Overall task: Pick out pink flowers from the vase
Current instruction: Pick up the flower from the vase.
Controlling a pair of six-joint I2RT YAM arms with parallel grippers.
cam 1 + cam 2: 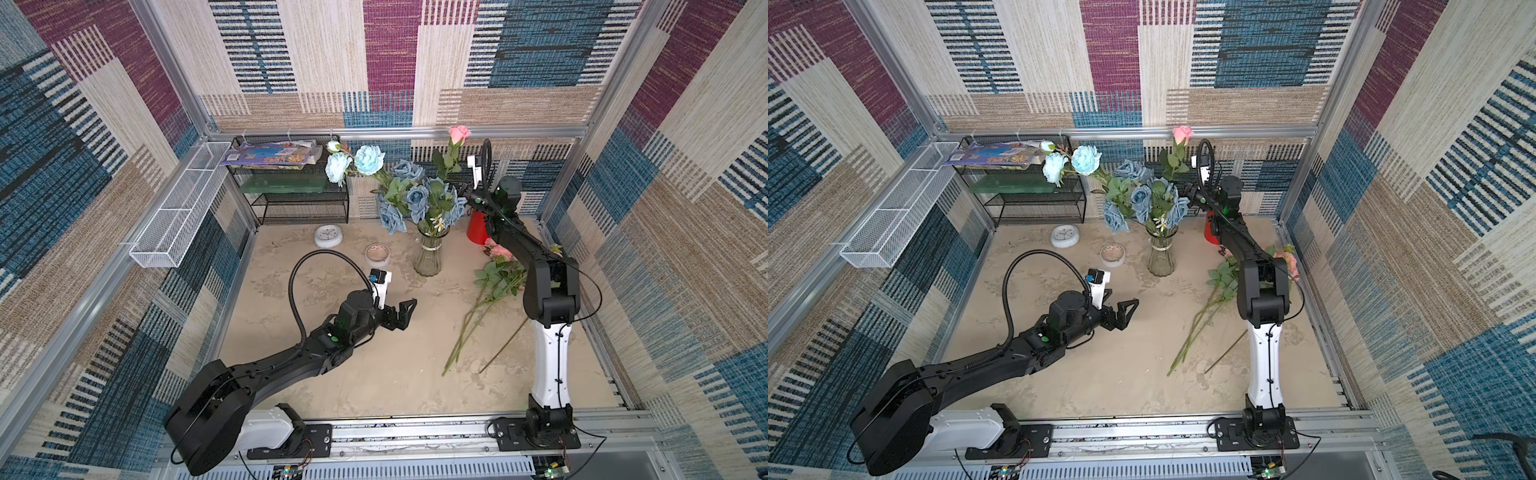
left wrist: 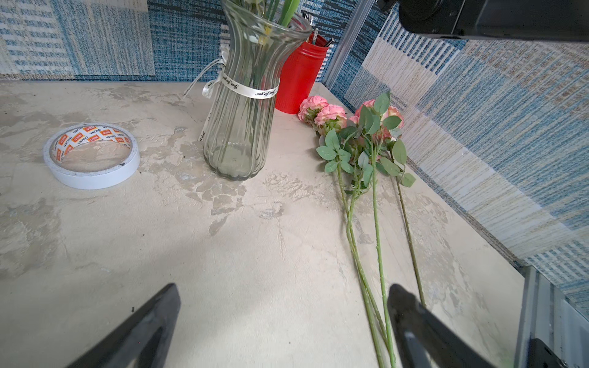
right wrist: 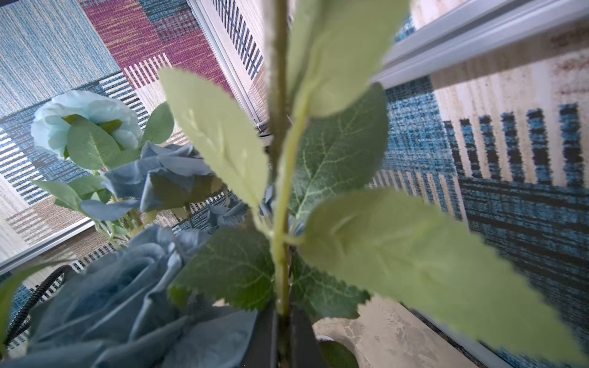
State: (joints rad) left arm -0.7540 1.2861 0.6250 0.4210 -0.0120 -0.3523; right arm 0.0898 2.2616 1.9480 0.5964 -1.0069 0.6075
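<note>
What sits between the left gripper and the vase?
Nothing: only bare tabletop separates the open left gripper and the vase, clearest in the left wrist view.

Robot lab test cell, aluminium frame boxing in a stone-look worktop, patchwork fabric walls, two arms bolted to a front rail, wire shelf and clock at the back.

Vase, frame centre: blue roses, one pink rose rising tallest. Right gripper among leaves at its stem. Other pink flowers flat on table, right of vase. Left gripper lower centre, jaws spread.
</note>
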